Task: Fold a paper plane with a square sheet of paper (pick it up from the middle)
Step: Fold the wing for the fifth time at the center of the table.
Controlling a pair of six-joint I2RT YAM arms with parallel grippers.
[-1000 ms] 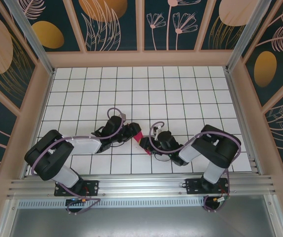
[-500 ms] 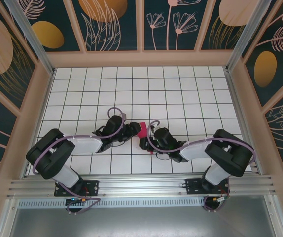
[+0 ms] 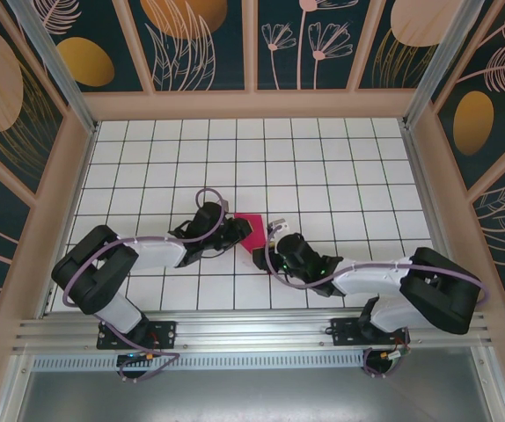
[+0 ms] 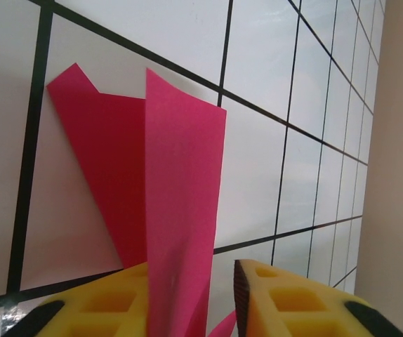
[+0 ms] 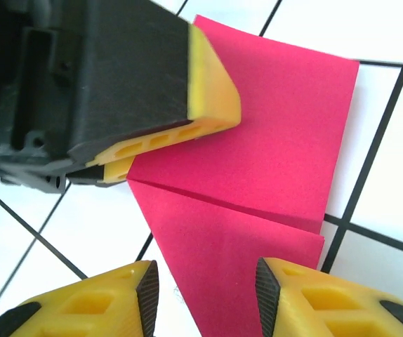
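Top external view puts the square sheet of paper [image 3: 252, 229], already creased into a smaller angular magenta shape, flat on the white tiled desk [image 3: 340, 167], between the two arms and towards the near side. The left claw [image 3: 238, 234] is at the sheet's left edge. The right claw [image 3: 263, 255] sits just beside its near corner.

From the left wrist, one flap stands upright between the yellow pads [image 4: 110, 309]. It lies against one pad, and a sliver of tile shows between it and the other. Whether that claw truly bites the paper or only brackets it, I cannot tell. From the right wrist, the right claw's jaws stand apart and empty, over the lower panel. A sharp diagonal crease divides that panel from the upper one.

The step in hand looks like laying a flap over along that crease. To do it well, the left claw should have a firm pinch before it moves, since thin paper slips out of a loose hold. The flap should be carried over in a low arc so the fold stays on the existing line. The right claw would serve best pressed onto the flat panel close beside the crease, so the sheet cannot slide or twist on the smooth tiles.
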